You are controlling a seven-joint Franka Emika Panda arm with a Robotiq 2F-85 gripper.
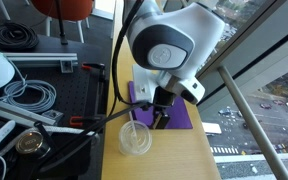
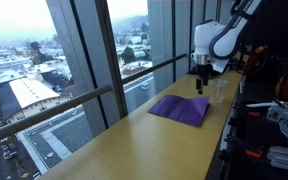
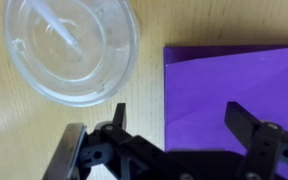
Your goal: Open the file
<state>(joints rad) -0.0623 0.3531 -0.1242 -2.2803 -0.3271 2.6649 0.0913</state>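
Found file [image 3: 234, 90] lying flat on wooden table [image 3: 24, 130], just beside clear cup [image 3: 72, 50], not touching it. Observed gripper [image 3: 176, 112] over file's edge nearest cup, jaws spread wide, gripping nothing.

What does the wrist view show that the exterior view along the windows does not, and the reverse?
Only the wrist view: the lid of the round clear plastic cup, and the open jaws of the gripper astride the edge of the thin purple file. Only the exterior view: the white robot arm, tall windows, the town outside. Both: cup, file, wooden table.
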